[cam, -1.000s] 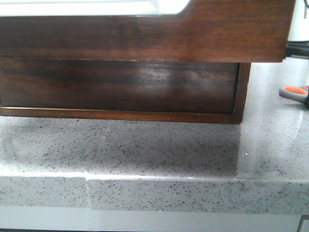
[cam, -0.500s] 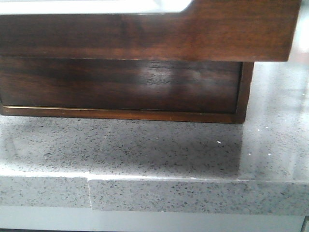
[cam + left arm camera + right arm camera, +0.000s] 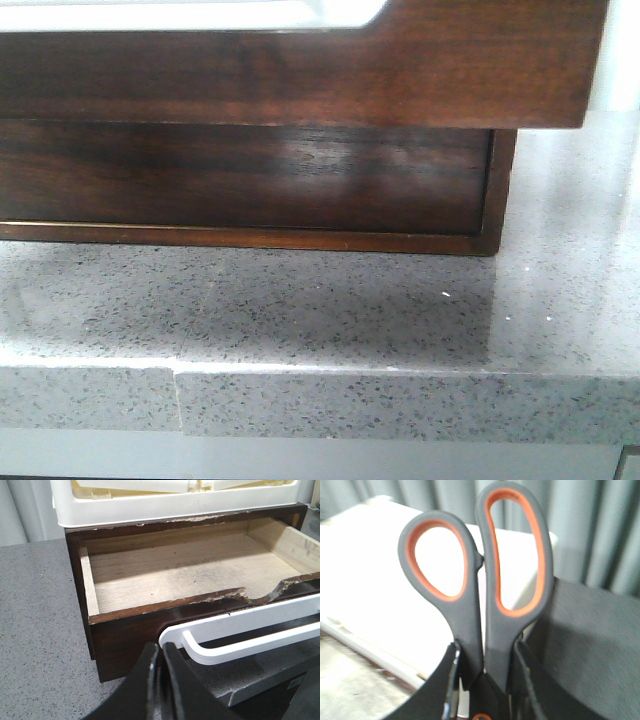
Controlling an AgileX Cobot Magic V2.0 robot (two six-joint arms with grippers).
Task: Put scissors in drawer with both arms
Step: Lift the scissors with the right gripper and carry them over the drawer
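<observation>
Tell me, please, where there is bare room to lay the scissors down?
The open drawer offers a bare wooden floor between its side walls, behind the chipped front edge. The grey countertop beside it is bare too. Above is crowded: a white crate sits on the cabinet.

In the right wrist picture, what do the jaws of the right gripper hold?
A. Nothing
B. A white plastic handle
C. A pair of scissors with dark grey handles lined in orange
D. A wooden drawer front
C: the right gripper has its jaws closed on the pair of scissors with dark grey, orange-lined handles, whose two finger loops stand up above the jaws.
</observation>
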